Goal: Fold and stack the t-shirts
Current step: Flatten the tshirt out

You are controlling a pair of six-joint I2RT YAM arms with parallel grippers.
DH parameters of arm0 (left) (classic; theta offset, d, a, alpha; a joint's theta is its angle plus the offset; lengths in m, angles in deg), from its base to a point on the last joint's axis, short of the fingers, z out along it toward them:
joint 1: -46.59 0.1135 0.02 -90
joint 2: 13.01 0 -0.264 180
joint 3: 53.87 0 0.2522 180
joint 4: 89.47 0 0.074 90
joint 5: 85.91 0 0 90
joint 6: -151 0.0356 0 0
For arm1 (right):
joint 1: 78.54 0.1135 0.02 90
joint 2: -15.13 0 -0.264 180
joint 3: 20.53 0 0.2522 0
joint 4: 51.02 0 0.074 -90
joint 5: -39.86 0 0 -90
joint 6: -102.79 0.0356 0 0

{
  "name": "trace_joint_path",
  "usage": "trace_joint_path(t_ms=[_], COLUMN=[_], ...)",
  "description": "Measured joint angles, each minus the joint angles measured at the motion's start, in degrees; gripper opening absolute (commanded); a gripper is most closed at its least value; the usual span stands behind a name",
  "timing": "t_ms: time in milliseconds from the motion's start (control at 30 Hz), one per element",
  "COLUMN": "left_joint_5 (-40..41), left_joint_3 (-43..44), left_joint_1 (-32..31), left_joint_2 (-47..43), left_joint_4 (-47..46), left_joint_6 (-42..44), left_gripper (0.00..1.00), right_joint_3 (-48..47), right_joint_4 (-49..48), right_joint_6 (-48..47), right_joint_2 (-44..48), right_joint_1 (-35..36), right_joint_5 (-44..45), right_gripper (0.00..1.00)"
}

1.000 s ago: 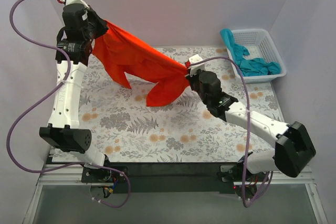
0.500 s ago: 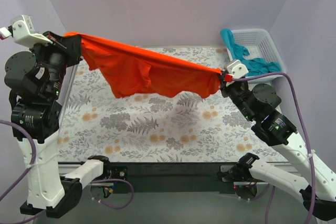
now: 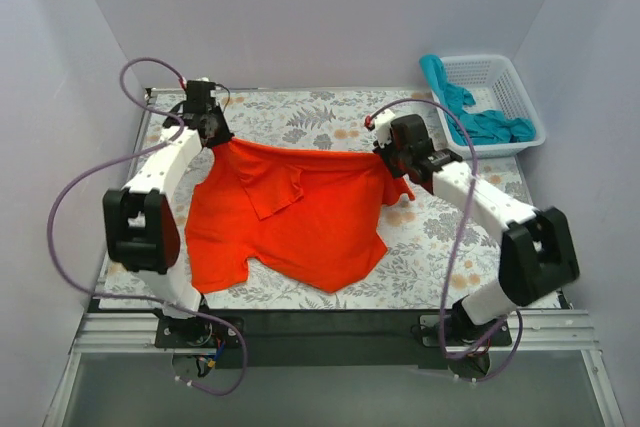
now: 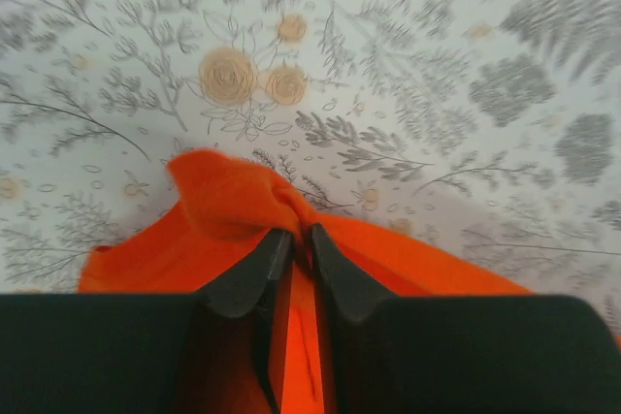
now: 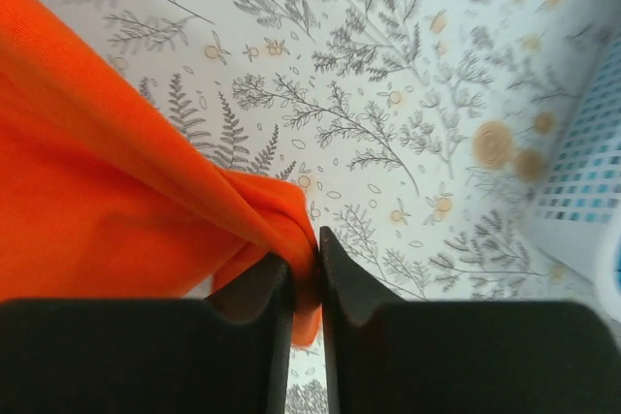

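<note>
An orange t-shirt (image 3: 300, 212) lies partly spread on the floral table, its near hem toward the front edge. My left gripper (image 3: 215, 137) is shut on its far left corner; in the left wrist view the black fingers (image 4: 254, 273) pinch a bunched orange fold (image 4: 238, 203). My right gripper (image 3: 388, 157) is shut on the far right corner, and the right wrist view shows the orange cloth (image 5: 116, 210) clamped between the fingers (image 5: 344, 278). Teal t-shirts (image 3: 480, 117) lie in the basket at the back right.
A white plastic basket (image 3: 528, 97) stands at the back right corner; its mesh wall shows in the right wrist view (image 5: 592, 191). Purple cables loop from both arms. The floral tablecloth (image 3: 300, 112) is bare behind the shirt.
Both arms have swung down from holding the shirt stretched in the air. The near part of the orange shirt now lies on the table, with both grippers still holding up its far corners.
</note>
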Motion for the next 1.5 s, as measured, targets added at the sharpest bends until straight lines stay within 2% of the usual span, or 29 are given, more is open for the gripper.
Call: trace_joint_path(t_ms=[33,67,100,133,167,200,233,267,333,367,533,633,767,1000,1067,1333,1500], left_joint_5=[-0.3,-0.5,-0.8,-1.2,-1.7,-2.1,-2.8,-3.5,-5.3,-6.4,-9.4,-9.1,-9.0,-4.8,-4.0,-2.6,-1.9], left_joint_3=[0.0,0.0,0.1,0.2,0.2,0.2,0.2,0.2,-1.4,-3.6,-17.9,-23.6,-28.1,-30.5,-30.5,-30.4,-30.3], left_joint_1=[0.0,0.0,0.0,0.0,0.0,0.0,0.0,0.0,0.0,0.0,-1.8,-5.6,-9.9,-10.6,-11.2,-13.2,-13.3], left_joint_2=[4.2,8.5,11.2,13.4,14.7,15.2,15.2,14.6,11.7,9.0,-7.1,-11.0,-9.6,-6.6,-6.2,-0.9,-0.6], left_joint_4=[-0.5,-1.3,-1.9,-2.3,-2.6,-2.6,-2.7,-3.1,-5.1,-6.4,-7.8,-7.9,-7.7,-6.4,-6.7,-7.1,-7.5], left_joint_6=[-0.4,-0.8,-1.2,-1.8,-2.5,-3.1,-4.0,-4.9,-6.6,-7.4,-13.1,-15.5,-17.7,-20.2,-20.6,-21.7,-22.0], left_gripper=[0.2,0.25,0.36,0.54,0.63,0.68,0.74,0.75,0.75,0.74,0.62,0.58,0.54,0.48,0.43,0.37,0.27], right_joint_3=[-1.6,-4.0,-6.5,-9.1,-12.5,-15.6,-18.1,-19.6,-20.3,-20.2,-14.6,-8.8,-2.8,5.3,6.3,7.3,7.9], right_joint_4=[0.2,0.2,0.4,1.4,2.1,2.6,3.1,3.5,4.3,4.6,5.2,5.8,5.9,5.6,5.4,3.5,2.4], right_joint_6=[0.4,1.0,1.5,1.6,2.1,2.6,3.1,3.6,4.3,4.8,8.4,10.4,12.2,14.1,14.4,14.9,15.0], right_joint_2=[-4.2,-9.2,-12.9,-16.0,-19.5,-22.4,-24.4,-25.3,-24.7,-23.8,-15.6,-9.6,-5.0,-1.8,-1.7,-1.2,-1.0], right_joint_1=[-1.2,-2.3,-3.1,-3.6,-4.1,-4.5,-4.7,-4.8,-4.8,-4.7,-4.7,-4.6,-4.6,-4.6,-4.6,-4.6,-4.6], right_joint_5=[-0.8,-1.4,-1.5,-1.5,-1.4,-1.4,-1.4,-1.4,-1.4,-1.5,-1.4,-1.7,-2.6,-4.5,-4.8,-5.7,-5.8], right_gripper=[0.25,0.32,0.35,0.41,0.47,0.54,0.66,0.7,0.79,0.8,0.8,0.8,0.81,0.81,0.81,0.81,0.8])
